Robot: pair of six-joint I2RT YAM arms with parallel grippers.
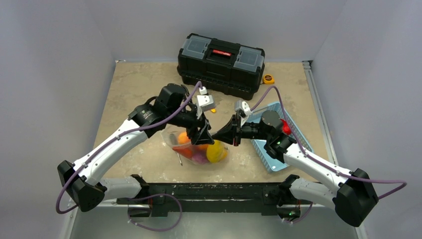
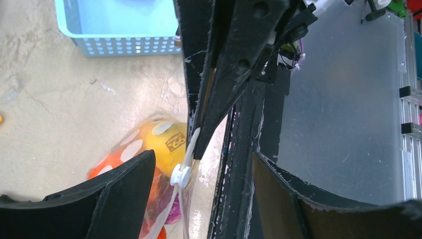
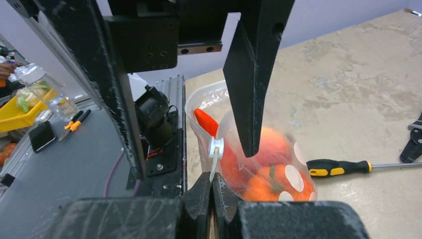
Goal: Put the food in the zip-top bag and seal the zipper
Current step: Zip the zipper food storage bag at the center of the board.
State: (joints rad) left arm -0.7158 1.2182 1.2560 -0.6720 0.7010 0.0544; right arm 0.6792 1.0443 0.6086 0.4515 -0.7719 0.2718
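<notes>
Clear zip-top bag [image 3: 263, 167] (food [image 3: 271, 144] inside), right pincer [image 3: 211, 180] clamped on its zipper [image 3: 214, 152], left pincer [image 2: 203, 158] spread open.

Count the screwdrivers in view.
1: a yellow-handled screwdriver lying flat on the table, just beside the zip-top bag, seen from the right wrist. More may be hidden in the other views.

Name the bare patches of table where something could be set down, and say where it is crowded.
Bare: far-left table between wall and toolbox; near-centre strip before the zip-top bag. Crowded: centre, where left gripper and right gripper meet over the bag; basket fills the right.
</notes>
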